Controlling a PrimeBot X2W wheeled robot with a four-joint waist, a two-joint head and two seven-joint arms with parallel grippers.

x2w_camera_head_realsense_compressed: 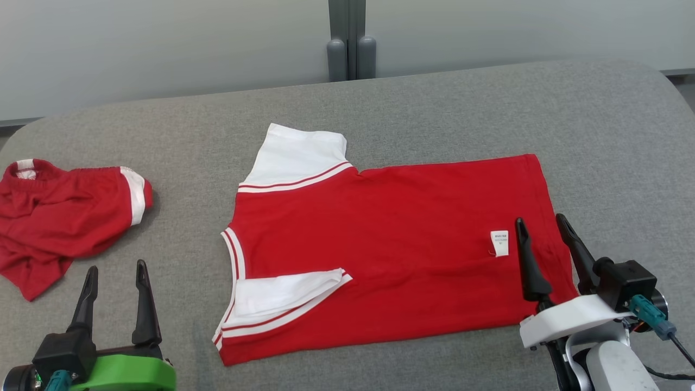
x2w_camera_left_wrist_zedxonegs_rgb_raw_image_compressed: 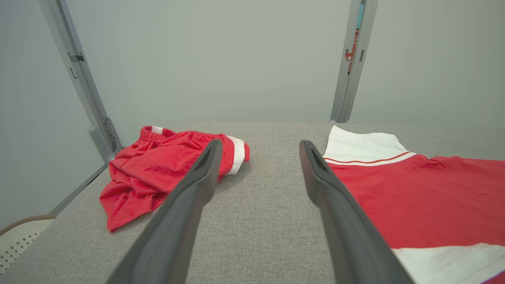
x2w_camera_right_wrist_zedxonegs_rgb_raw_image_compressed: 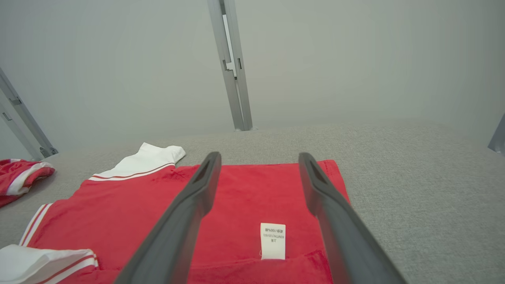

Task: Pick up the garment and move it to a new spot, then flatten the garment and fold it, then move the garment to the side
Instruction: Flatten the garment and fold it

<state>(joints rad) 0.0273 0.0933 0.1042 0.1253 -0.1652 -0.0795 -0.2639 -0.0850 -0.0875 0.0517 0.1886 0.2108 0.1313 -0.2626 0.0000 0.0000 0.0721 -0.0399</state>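
The red shirt (x2w_camera_head_realsense_compressed: 391,244) is lying flat across the middle of the bench (x2w_camera_head_realsense_compressed: 434,103), collar pointing toward the left edge and near sleeve folded onto the body. The right pincer (x2w_camera_head_realsense_compressed: 539,219) is hovering over the hem end by the white label (x2w_camera_head_realsense_compressed: 499,243) — jaws spread, gripping nothing. The left pincer (x2w_camera_head_realsense_compressed: 117,266) is hanging released near the front-left corner, beside the crumpled red shorts (x2w_camera_head_realsense_compressed: 59,217).

The left gripper (x2w_camera_head_realsense_compressed: 117,266) sat low on the robot's left side. Its two dark fingers (x2w_camera_head_realsense_compressed: 145,304) pointed up and were spread wide apart, with nothing between them. The right gripper (x2w_camera_head_realsense_compressed: 540,218) sat low on the right side. Its fingers were spread wide too, leaned a little to the left, and held nothing.
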